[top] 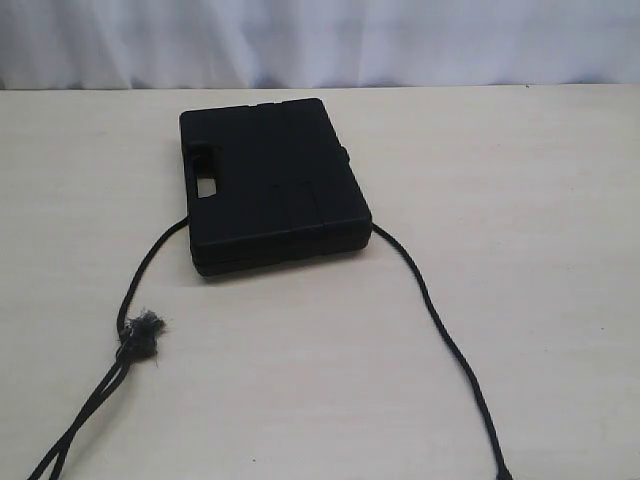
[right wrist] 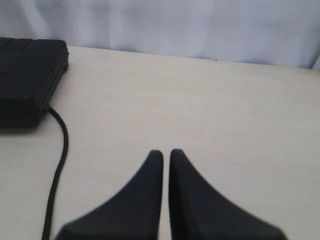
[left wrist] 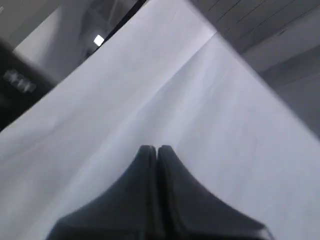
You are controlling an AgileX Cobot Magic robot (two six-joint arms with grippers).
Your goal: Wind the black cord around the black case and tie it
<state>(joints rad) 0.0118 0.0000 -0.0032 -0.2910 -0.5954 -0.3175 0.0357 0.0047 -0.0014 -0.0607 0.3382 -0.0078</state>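
The black case (top: 270, 180) lies flat on the table, handle slot toward the left. The black cord (top: 440, 320) runs under it and comes out on both sides. Its left strand curves down to a frayed knot (top: 140, 332); its right strand trails to the front edge. In the right wrist view a corner of the case (right wrist: 27, 80) and the cord (right wrist: 60, 150) are visible, well off to the side of my right gripper (right wrist: 166, 152), which is shut but for a thin slit and holds nothing. My left gripper (left wrist: 156, 147) is shut and empty, facing white cloth. Neither gripper shows in the exterior view.
The cream table (top: 520, 180) ends at a white cloth backdrop (top: 400, 40) behind the case. In the left wrist view only white sheet (left wrist: 210, 110) and dark blurred shapes at the corners appear.
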